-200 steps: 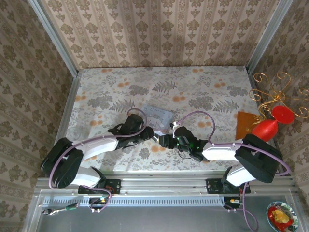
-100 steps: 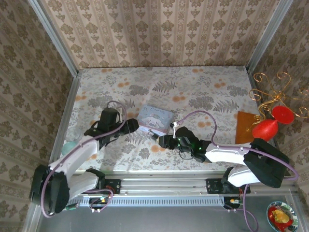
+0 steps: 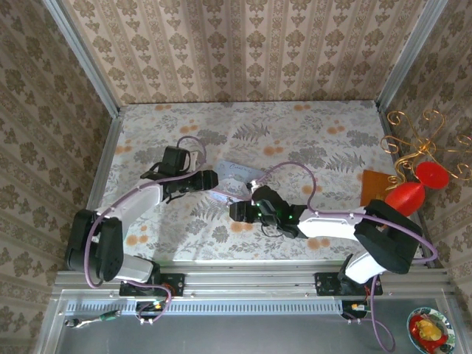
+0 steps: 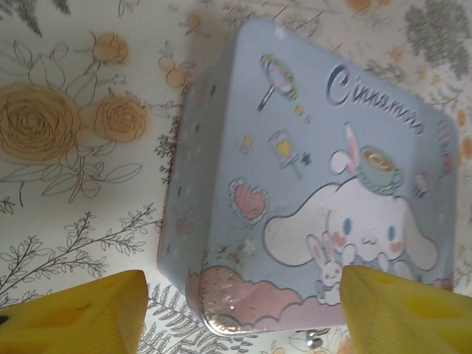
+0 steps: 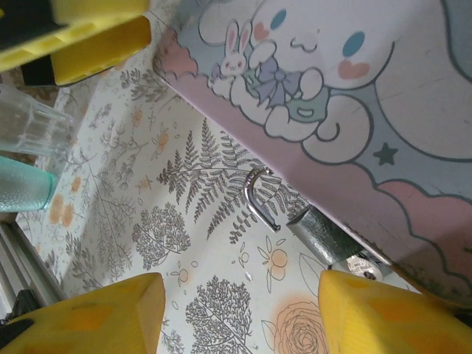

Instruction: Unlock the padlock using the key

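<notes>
a pale blue rectangular tin with a white cartoon dog (image 4: 317, 184) lies flat on the floral-patterned counter (image 3: 317, 133); a clear glass (image 5: 29, 125) stands just beside a teal object (image 5: 22, 192).

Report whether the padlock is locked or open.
Open, it appears: in the right wrist view the padlock lies beside the tin with one shackle end free of its body.

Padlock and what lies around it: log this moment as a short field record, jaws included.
padlock: lying on the floral tablecloth, against the edge of the Cinnamoroll tin
shackle: looks swung open, one end free
left jaws: open, at the tin's near corner
right jaws: open, padlock ahead between them, untouched
</notes>
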Controlling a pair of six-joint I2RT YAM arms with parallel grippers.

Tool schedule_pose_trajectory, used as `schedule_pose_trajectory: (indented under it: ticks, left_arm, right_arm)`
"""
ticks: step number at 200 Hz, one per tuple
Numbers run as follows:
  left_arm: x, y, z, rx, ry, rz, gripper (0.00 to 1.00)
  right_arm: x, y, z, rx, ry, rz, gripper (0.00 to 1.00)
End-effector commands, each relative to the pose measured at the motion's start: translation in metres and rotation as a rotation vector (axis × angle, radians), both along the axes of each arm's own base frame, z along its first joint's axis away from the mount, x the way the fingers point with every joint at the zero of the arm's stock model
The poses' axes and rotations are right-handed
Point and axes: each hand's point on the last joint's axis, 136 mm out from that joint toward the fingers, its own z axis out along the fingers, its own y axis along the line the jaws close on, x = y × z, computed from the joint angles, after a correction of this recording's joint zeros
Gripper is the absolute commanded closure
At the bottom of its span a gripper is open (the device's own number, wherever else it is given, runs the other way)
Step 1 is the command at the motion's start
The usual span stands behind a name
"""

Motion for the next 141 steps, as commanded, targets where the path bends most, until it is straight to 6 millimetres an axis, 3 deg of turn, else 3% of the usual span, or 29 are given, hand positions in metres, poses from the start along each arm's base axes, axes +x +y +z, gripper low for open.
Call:
schedule_pose_trajectory:
  ticks: [1, 31, 63, 98, 118, 141]
  left_arm:
    - [0.010, -0.001, -0.002, 0.028, -0.018, -0.013, 0.30]
    - [0.011, -0.016, -0.017, -0.036, 0.030, -0.040, 0.31]
    - [0.007, -0.017, -0.032, -0.013, 0.056, -0.029, 0.32]
    - [-0.001, -0.021, -0.043, -0.010, 0.070, -0.025, 0.35]
    - [-0.011, -0.031, -0.050, 0.016, 0.090, -0.045, 0.35]
    - [-0.013, -0.024, -0.057, 0.031, 0.105, 0.015, 0.35]
  right_arm:
    - [0.005, -0.004, -0.014, -0.072, 0.048, 0.032, 0.42]
    - [0.021, -0.016, -0.024, -0.142, 0.027, 0.016, 0.42]
    - [0.043, -0.017, -0.024, -0.156, 0.013, 0.032, 0.41]
    - [0.063, -0.031, -0.031, -0.044, 0.077, -0.009, 0.44]
    - [0.063, -0.039, -0.030, 0.055, 0.102, -0.031, 0.45]
    - [0.052, -0.038, -0.029, 0.068, 0.114, -0.027, 0.45]
